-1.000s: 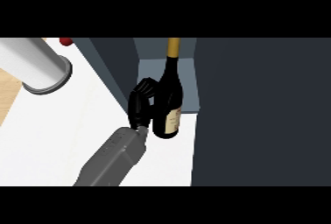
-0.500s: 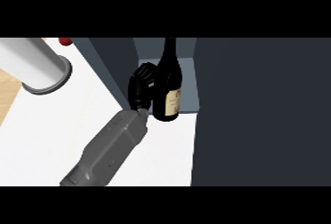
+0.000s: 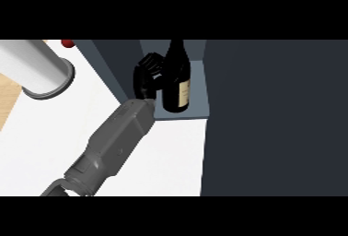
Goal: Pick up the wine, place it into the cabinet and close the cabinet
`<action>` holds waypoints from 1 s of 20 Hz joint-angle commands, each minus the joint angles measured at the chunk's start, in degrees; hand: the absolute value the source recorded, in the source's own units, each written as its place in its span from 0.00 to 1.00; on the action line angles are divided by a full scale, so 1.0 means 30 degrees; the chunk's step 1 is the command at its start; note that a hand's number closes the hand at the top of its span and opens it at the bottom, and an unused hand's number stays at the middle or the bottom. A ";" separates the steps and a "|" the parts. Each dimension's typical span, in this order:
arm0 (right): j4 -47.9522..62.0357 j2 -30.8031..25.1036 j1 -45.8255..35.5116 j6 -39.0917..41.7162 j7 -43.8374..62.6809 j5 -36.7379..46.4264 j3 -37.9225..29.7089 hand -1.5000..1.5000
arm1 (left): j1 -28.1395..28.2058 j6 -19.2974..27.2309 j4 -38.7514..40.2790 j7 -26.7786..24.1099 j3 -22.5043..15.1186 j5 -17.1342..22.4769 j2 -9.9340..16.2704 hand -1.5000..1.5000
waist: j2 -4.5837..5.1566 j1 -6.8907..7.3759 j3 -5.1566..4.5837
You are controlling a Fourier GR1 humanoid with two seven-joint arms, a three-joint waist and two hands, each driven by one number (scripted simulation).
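Observation:
A dark wine bottle with a cream label stands upright on the cabinet's pale floor, just inside the opening. My left hand is at the bottle's left side, with its fingers curled round the body. The grey forearm runs from the lower left edge up to the cabinet. Part of the bottle's left side is hidden by the hand. The right hand does not show.
A large dark panel, apparently the cabinet's open door, fills the right side. The cabinet's left wall stands beside the hand. A big white cylinder with a grey end lies at the upper left, a small red thing behind it. White counter spreads left.
The arm has stretched forward, carrying the bottle from the cabinet's front edge deeper onto its floor. The hand stays curled round the bottle.

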 commanded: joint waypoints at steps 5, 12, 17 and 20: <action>-0.2964 0.0536 0.1085 -0.0269 0.1340 -0.2139 0.0476 0.00 | -0.2933 0.2249 0.2606 -0.0212 0.0574 -0.0948 0.0136 1.00 | -0.0079 -0.0150 0.0014; -0.2374 -0.0047 -0.0007 0.0424 0.1175 -0.2968 -0.0806 0.00 | -0.4057 0.3509 0.5551 0.0239 -0.0245 -0.2558 0.0381 0.00 | 0.0047 -0.0199 0.0022; -0.2746 0.0078 0.1771 0.0977 0.0283 -0.2813 -0.0018 0.00 | -0.4263 0.2886 0.6719 0.0592 -0.0070 -0.2875 0.1282 0.00 | 0.0079 -0.0519 0.0032; -0.2603 0.0461 0.1654 0.0743 0.0367 -0.2421 0.0480 0.00 | -0.3607 0.2577 0.6904 -0.0036 0.0022 -0.3047 0.1185 0.00 | 0.0044 -0.0272 0.0015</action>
